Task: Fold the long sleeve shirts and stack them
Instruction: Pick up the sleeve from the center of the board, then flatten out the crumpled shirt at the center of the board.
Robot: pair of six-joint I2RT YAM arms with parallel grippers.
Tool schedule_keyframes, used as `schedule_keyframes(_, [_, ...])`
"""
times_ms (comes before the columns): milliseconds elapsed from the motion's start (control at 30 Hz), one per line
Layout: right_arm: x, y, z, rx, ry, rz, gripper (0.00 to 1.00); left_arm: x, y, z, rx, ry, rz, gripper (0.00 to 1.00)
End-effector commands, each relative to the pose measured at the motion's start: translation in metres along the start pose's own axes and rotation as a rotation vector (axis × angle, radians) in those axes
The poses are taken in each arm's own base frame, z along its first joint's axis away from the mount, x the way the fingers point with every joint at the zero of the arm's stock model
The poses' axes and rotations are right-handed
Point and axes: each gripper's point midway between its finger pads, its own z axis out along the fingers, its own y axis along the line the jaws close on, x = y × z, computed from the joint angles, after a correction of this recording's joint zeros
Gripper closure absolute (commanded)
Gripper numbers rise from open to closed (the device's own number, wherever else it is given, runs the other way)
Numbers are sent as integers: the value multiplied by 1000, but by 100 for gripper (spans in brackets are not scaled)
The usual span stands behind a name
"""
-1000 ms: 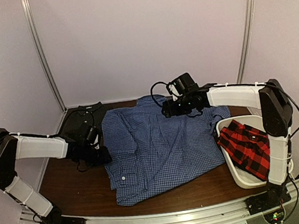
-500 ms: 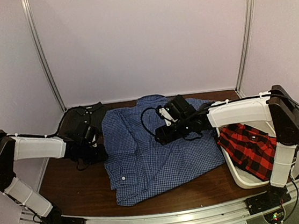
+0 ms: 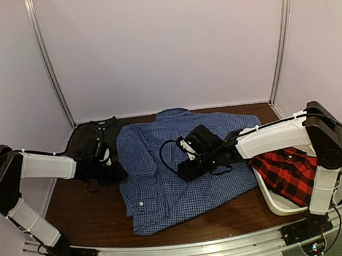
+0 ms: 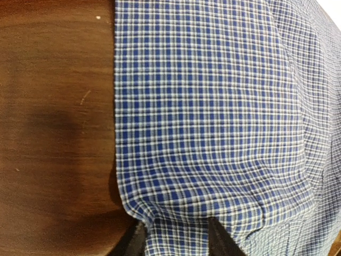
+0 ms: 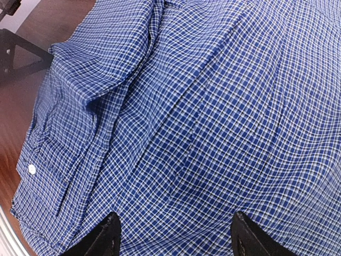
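The blue gingham shirt (image 3: pixel 180 158) lies spread across the middle of the table, front hem toward me. My left gripper (image 3: pixel 118 170) is at its left edge. In the left wrist view its fingers (image 4: pixel 135 243) stand partly apart, with the puckered shirt edge (image 4: pixel 176 234) lying between them. My right gripper (image 3: pixel 187 168) hovers open over the shirt's middle, and its fingertips (image 5: pixel 109 234) straddle flat cloth (image 5: pixel 213 133). The dark charcoal shirt (image 3: pixel 91 136) sits folded at the back left. The red-and-black plaid shirt (image 3: pixel 285 173) lies in the tub.
A white plastic tub (image 3: pixel 270 198) stands at the right edge of the table, beside the right arm. Bare brown tabletop (image 3: pixel 85 215) shows at the front left. Metal frame posts (image 3: pixel 50 67) rise at the back corners.
My right arm has swung from the shirt's collar at the back down and left to the shirt's middle. The left gripper stays at the left edge; its jaws narrowed a little and are still closing.
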Motion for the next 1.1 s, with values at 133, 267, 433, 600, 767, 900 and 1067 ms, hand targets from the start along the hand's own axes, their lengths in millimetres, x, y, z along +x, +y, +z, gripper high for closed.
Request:
schedule_keyframes(133, [-5,16,-9,-5,-45,-12,28,-24,-14,-22,37,-82,-10,91])
schedule_keyframes(267, [3,20,-4,-9,-25,-22,28,-47,0,-52,-70,-170,-13,100])
schedule_keyframes(433, [11,26,1,-11,-6,-29,28,-77,27,-91,-153,-254,-52,100])
schedule_keyframes(600, [14,37,2,-28,5,-42,28,-95,59,-115,-221,-287,-79,100])
schedule_keyframes(767, [21,56,5,-61,26,-66,28,-112,88,-136,-271,-324,-110,100])
schedule_keyframes(900, [27,77,6,-113,46,-69,30,-137,92,-152,-283,-362,-98,100])
schedule_keyframes(1067, [37,98,2,-177,83,-24,40,-169,87,-157,-284,-388,-69,100])
